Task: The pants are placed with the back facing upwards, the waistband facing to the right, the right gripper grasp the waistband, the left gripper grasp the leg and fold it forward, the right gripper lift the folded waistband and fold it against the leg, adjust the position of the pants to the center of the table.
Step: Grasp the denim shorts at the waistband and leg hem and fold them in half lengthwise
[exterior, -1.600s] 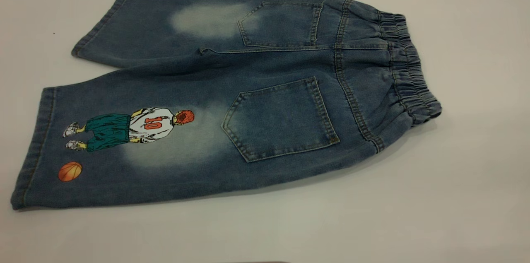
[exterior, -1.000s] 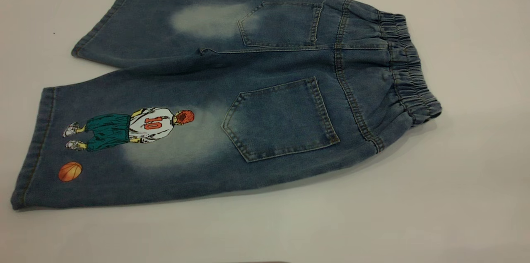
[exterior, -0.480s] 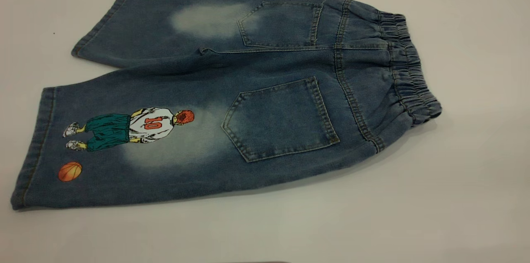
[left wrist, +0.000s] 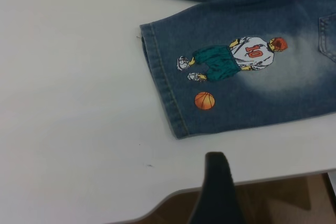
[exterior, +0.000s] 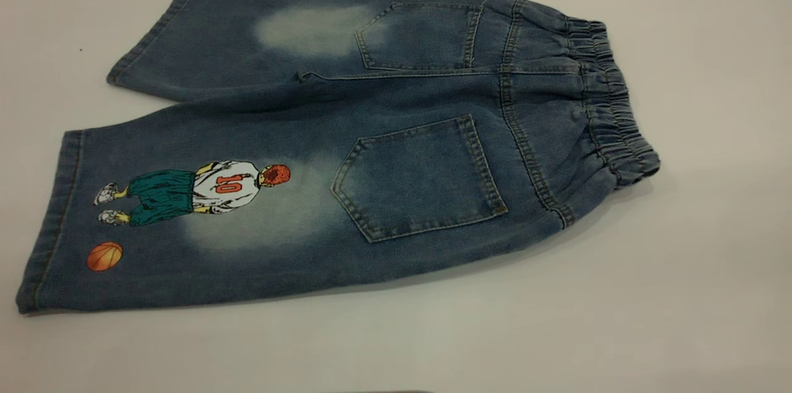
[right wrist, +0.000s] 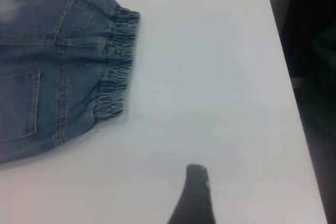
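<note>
Nothing is moving since the earlier frames: you are looking at the same blue denim shorts [exterior: 346, 145], lying flat and back-side up on the white desk [exterior: 680, 294], in the same spot. The gathered elastic waistband [exterior: 609, 102] is pointing toward the desk's right edge, and the two leg hems are pointing toward the left edge. The far leg [exterior: 210, 40] is lying close to the desk's far edge; the near leg [exterior: 154, 220] is spreading toward the near left corner, its hem sitting just short of the left edge in the exterior view. Two stitched back pockets [exterior: 421, 179] are facing up. On the near leg you are seeing a printed cartoon basketball player in a white number 10 jersey [exterior: 198, 192], with a small orange basketball print [exterior: 104, 255] beside it near the hem.

Neither arm is showing in the exterior view. In the left wrist view, one dark fingertip of the left gripper [left wrist: 218, 190] is hanging over the desk's near edge, apart from the near leg's hem corner and touching nothing; you cannot tell how its jaws are set. In the right wrist view, one dark fingertip of the right gripper [right wrist: 194, 195] is hovering above bare desk, well apart from the waistband and well in from the desk's right edge; its jaw opening cannot be told either. No cloth is being held by either one.
</note>
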Robot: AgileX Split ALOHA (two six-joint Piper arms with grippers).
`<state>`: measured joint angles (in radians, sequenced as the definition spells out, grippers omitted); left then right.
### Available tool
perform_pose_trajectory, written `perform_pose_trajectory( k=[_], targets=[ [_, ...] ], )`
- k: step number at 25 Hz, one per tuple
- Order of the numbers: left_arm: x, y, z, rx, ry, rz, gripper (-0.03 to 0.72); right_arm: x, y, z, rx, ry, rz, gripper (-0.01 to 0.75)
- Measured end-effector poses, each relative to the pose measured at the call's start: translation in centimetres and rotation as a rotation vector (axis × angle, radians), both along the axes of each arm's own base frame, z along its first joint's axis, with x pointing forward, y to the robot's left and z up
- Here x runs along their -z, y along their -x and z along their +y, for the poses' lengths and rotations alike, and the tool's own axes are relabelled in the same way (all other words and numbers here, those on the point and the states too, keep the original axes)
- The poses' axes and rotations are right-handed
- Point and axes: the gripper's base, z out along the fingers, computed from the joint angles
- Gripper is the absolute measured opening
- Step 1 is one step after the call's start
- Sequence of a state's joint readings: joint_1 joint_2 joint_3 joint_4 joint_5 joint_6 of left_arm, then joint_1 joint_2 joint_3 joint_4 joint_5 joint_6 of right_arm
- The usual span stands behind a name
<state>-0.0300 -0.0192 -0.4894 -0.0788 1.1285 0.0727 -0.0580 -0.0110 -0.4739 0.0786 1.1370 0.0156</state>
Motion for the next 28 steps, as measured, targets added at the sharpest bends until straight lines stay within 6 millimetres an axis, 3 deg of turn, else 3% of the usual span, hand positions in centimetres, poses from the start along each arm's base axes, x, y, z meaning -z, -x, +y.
perform_pose_trajectory(
  k=[18,23,28],
  targets=[
    [0.0,-0.2,0.0,-0.005,0.007,0.012,0.503,-0.6,0.0,0.1,0.002,-0.025,-0.039,0.545],
    [-1.7,-3.0,0.0,-0.046,0.060,0.075,0.503,-3.6,-1.5,0.4,0.001,-0.100,-0.100,0.545],
    [-2.5,-8.1,-0.2,-0.068,0.094,0.124,0.503,-4.1,-6.7,0.9,-0.021,-0.226,0.017,0.545]
  ],
)
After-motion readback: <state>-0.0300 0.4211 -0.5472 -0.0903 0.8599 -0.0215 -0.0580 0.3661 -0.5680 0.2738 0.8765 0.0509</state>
